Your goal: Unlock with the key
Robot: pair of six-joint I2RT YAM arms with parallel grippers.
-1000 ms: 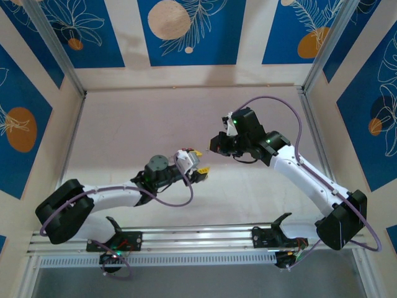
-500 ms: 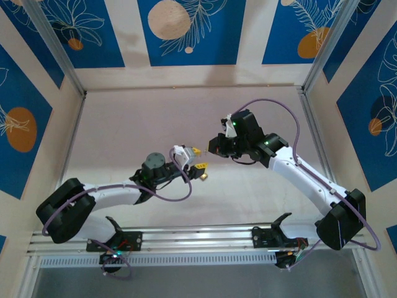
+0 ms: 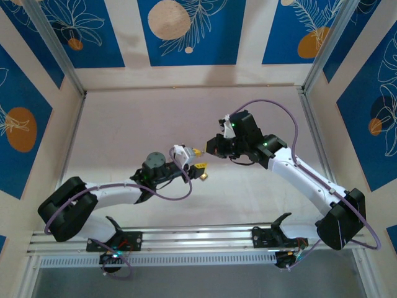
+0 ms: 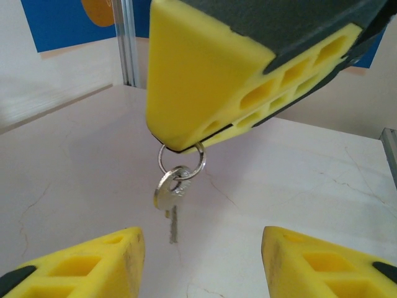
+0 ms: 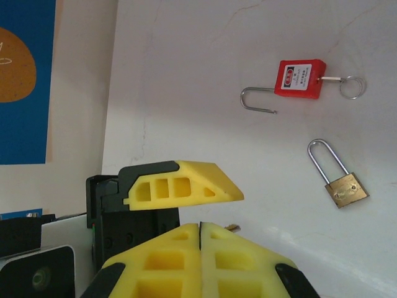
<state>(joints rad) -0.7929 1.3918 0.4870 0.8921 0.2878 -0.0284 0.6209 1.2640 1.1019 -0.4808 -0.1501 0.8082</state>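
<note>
Key of thin silver-grey metal [image 4: 169,202], small beside the gripper fingers, hangs blade down from a small wire split ring [image 4: 159,162], clear above the pale, faintly cracked tabletop [image 4: 74,180]. The ring's top is pinched between the tips of the right gripper [image 4: 183,139], whose yellow honeycombed fingers are pressed flat together in its own wrist view [image 5: 200,239], so that tool is clamped on the ring with the key dangling free beneath.

Just below and to either side of the key stand the two yellow fingers of the left gripper [image 4: 201,261], spread wide and touching nothing; that tool is released. From the right wrist, one left finger [image 5: 186,183] lies just above the closed right tips.

In the overhead view both arms reach in to meet near the middle of the table, the left gripper [image 3: 200,163] facing the right gripper [image 3: 208,149] almost tip to tip.

Farther off on the tabletop lie a small red block padlock [image 5: 299,79], its steel shackle swung open and a short silver stem with a ring at its other end, and near it a small brass padlock [image 5: 346,189] with its shackle closed. The two locks are apart from each other.
</note>
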